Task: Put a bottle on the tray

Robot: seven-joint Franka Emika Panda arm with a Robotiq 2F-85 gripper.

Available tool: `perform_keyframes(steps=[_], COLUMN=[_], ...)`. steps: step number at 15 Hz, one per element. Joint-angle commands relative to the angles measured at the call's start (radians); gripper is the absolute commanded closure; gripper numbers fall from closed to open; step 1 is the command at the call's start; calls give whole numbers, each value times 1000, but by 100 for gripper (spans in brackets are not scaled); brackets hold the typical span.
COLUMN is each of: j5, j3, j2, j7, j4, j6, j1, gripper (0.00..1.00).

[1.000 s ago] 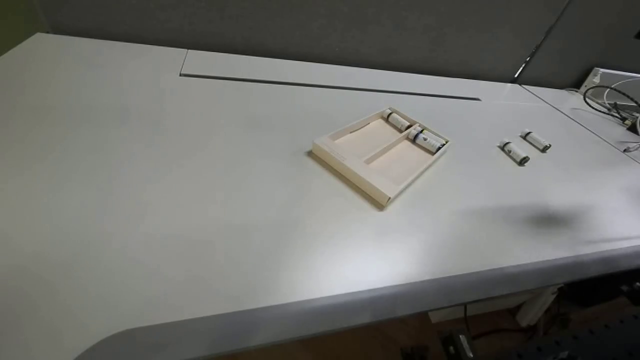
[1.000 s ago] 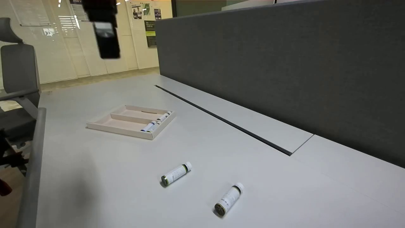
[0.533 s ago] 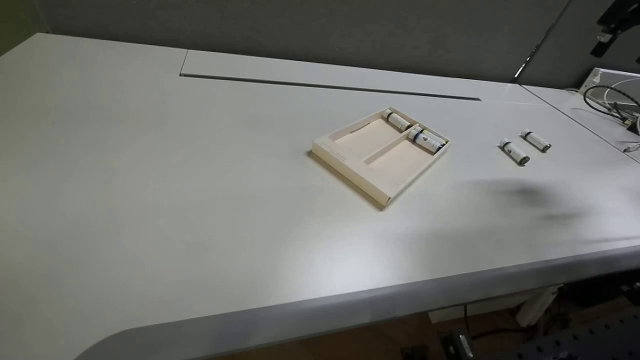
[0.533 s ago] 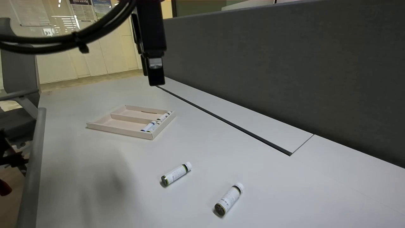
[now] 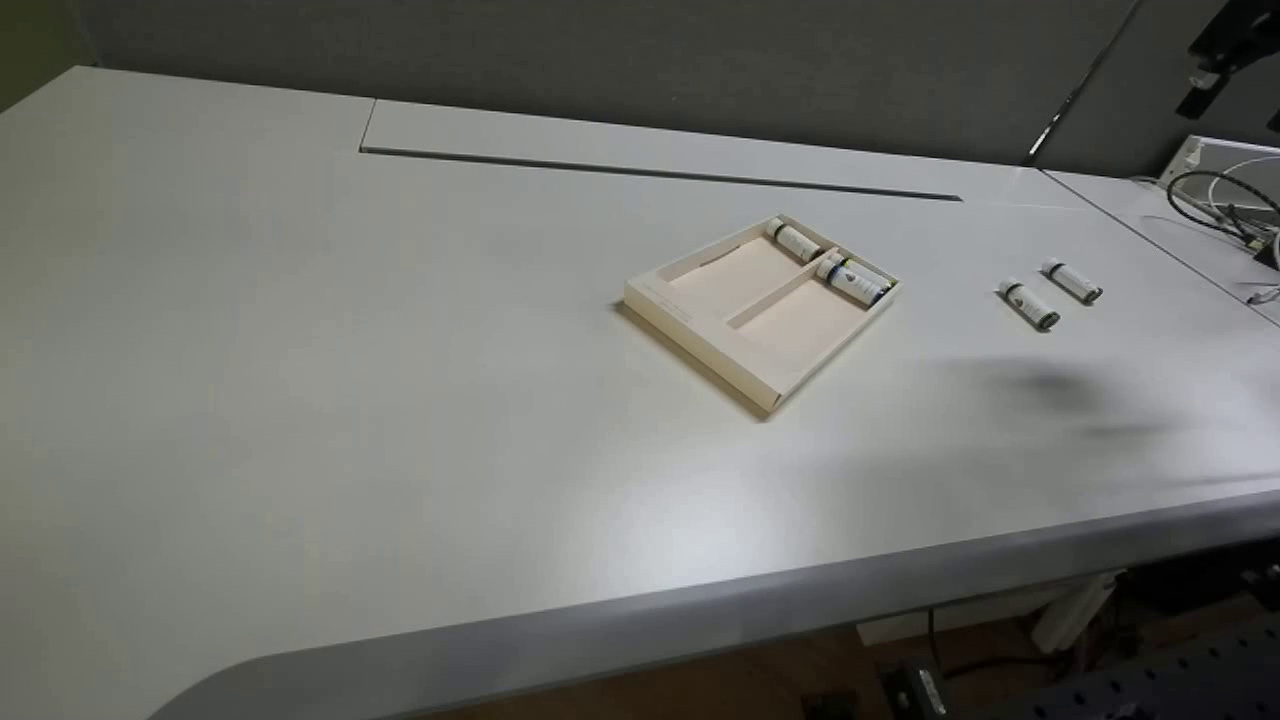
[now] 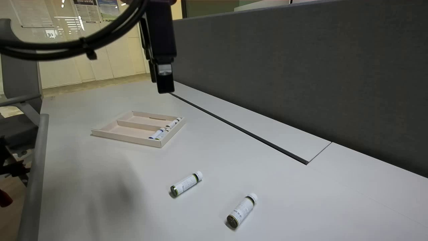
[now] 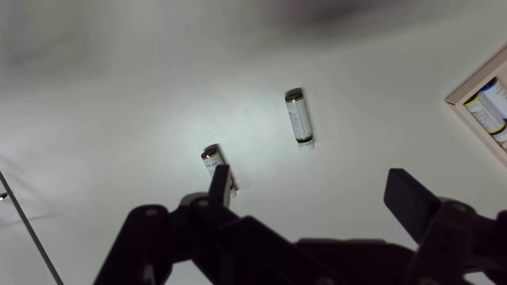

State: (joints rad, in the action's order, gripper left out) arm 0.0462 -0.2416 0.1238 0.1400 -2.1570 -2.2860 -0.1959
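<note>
Holding nothing, our claw (image 7: 313, 192) hangs with jaws spread wide. Outward, we see 2 bottles (image 7: 300, 120) lying on the table (image 5: 480, 400), outside the tray (image 6: 125, 138); can't tell which is meant. We judge either light, stiff, slick, apt to roll; best pinched across mid-body.

The tray (image 5: 700, 347) is pale beige. The green-banded bottle (image 7: 300, 118) bears a white label with fine dark print, a black neck ring and a white cap; the gold-ringed bottle (image 7: 211, 160) is white with a dark end. The yellow-banded bottle (image 7: 484, 115) and the blue-banded bottle (image 7: 497, 97) show white labels. The gripper (image 7: 311, 189) is black, the desk (image 5: 350, 400) whitish grey, the partition (image 6: 301, 67) dark grey.
</note>
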Motion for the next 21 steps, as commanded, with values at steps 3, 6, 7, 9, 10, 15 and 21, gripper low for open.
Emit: perform_keyframes(steps=[3,6,7,9,10,15,21], j5=[38,55,54,34,32,34,25], j3=[44,63,69,87,91,102,117], j2=[175,278,308,365,389,470,520], j7=[56,60,59,67,65,65,82], j4=[38,46,52,67,73,118,156], j6=[-59,-175,-205,-250,-269,-295,-289], j1=[-2,-2,-4,-14,-15,-22,-48], gripper=[0,0,0,0,0,0,0])
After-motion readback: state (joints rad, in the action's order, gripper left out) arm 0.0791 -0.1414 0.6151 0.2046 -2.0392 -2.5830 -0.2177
